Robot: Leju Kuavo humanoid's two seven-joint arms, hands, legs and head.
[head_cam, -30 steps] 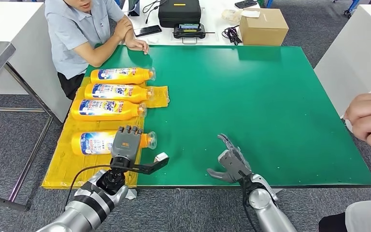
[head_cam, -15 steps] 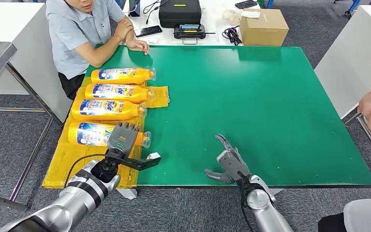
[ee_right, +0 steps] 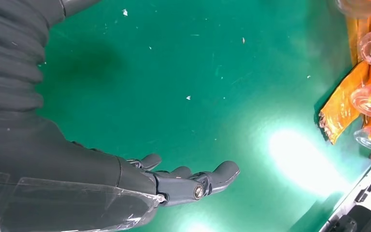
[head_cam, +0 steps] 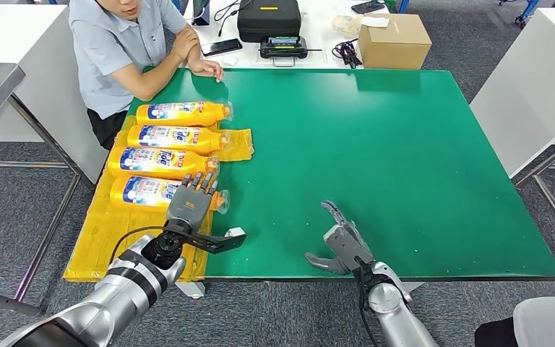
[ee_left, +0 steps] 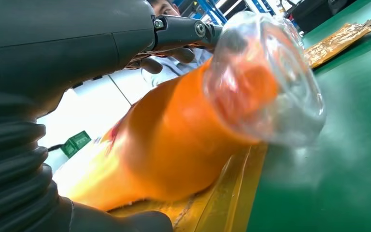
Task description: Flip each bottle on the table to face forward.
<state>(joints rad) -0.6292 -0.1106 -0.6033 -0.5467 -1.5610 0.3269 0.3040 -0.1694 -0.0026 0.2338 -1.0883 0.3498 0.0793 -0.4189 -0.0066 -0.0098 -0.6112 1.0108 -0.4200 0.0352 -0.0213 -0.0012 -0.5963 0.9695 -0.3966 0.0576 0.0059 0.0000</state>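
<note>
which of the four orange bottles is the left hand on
The nearest bottle, the row's end closest to the robot. The left hand rests over its neck end; the other three bottles, farther up the yellow sheet, lie untouched.

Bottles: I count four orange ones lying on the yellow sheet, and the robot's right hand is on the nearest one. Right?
Not quite: the left hand rests on the nearest bottle, as the head view shows. The right hand is open over the green table. Four bottles on the yellow sheet is correct.

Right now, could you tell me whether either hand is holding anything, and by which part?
The left hand rests its fingers over the nearest bottle near its neck; the hand is open, not gripping. The right hand holds nothing.
</note>
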